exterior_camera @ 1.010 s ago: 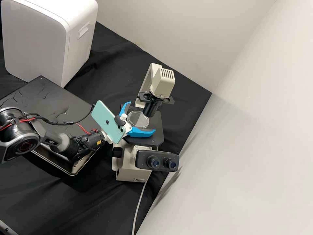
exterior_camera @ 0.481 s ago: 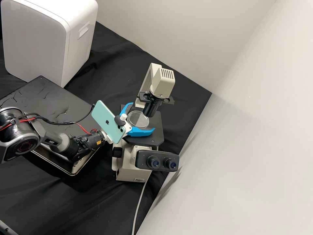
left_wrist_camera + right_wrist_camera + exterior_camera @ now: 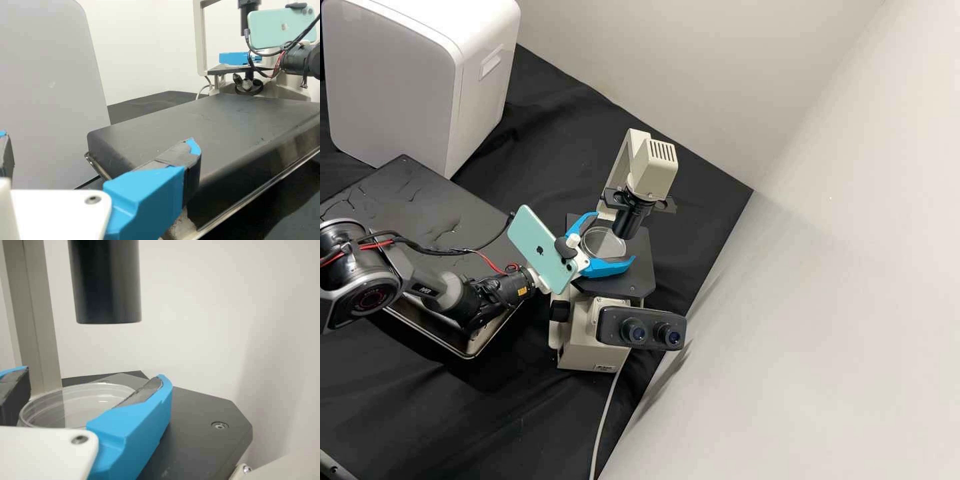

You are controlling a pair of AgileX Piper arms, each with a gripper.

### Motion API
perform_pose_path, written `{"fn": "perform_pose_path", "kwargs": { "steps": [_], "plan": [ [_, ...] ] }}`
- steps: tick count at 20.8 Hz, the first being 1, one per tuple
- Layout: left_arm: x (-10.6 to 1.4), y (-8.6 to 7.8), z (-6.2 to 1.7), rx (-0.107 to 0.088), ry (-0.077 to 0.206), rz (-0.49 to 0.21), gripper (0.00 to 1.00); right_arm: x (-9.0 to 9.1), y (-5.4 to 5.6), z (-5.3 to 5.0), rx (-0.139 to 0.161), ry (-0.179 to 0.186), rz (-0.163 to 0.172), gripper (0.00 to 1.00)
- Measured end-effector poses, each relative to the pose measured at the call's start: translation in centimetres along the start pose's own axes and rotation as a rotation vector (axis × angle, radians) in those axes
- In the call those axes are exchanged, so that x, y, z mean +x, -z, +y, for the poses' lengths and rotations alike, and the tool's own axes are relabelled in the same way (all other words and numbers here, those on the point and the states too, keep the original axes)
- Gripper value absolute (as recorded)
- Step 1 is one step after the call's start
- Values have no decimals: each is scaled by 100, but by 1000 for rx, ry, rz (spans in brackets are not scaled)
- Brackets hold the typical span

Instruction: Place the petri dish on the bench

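The dish (image 3: pixel 603 241) is sitting on the stage (image 3: pixel 641 272) of the microscope (image 3: pixel 587 340), under its lens tube (image 3: pixel 628 220), between the right gripper (image 3: pixel 615 238)'s fingers. The microscope is standing on the bench (image 3: pixel 540 153) beside the wall (image 3: pixel 820 267). A tray (image 3: pixel 420 200) is lying to its left, with a box (image 3: pixel 407 73) standing behind the tray. The left gripper (image 3: pixel 97 145) is hanging just before a tray corner.

I'm not finding any readable text. I'm seeing small white print on my right arm (image 3: pixel 440 290) and on the microscope base (image 3: pixel 583 347), both too small to read.
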Motion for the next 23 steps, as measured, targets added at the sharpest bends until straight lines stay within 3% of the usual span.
{"fn": "perform_pose_path", "kwargs": {
  "steps": [4, 16, 23],
  "plan": [
    [-1, -3, 0, 0, 0, -2, 100, 0, -13, 16, 20, 2, 3, 0],
    [-8, -41, -22, 7, 12, -24, 100, -5, -6, 17, 36, 3, 9, 0],
    [-14, -55, -25, 7, 13, -32, 100, -263, 18, 40, 69, 3, 16, 0]
  ]
}}
